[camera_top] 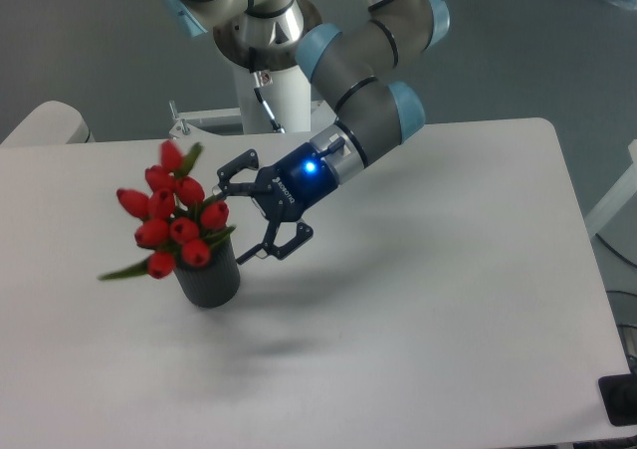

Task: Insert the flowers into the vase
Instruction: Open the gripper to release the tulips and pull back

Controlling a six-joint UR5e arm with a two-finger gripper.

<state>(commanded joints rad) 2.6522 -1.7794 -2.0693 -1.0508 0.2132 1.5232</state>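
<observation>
Flowers (pixel 174 222) stand in the vase (pixel 209 278) on the desk (pixel 418 310); the gripper (pixel 239 213), just beside them, is spread wide and holds nothing.

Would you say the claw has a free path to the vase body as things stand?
Probably yes: the open claw hangs just right of the vase, whose right side is bare; the flowers spread above and left, clear of that approach.
</observation>
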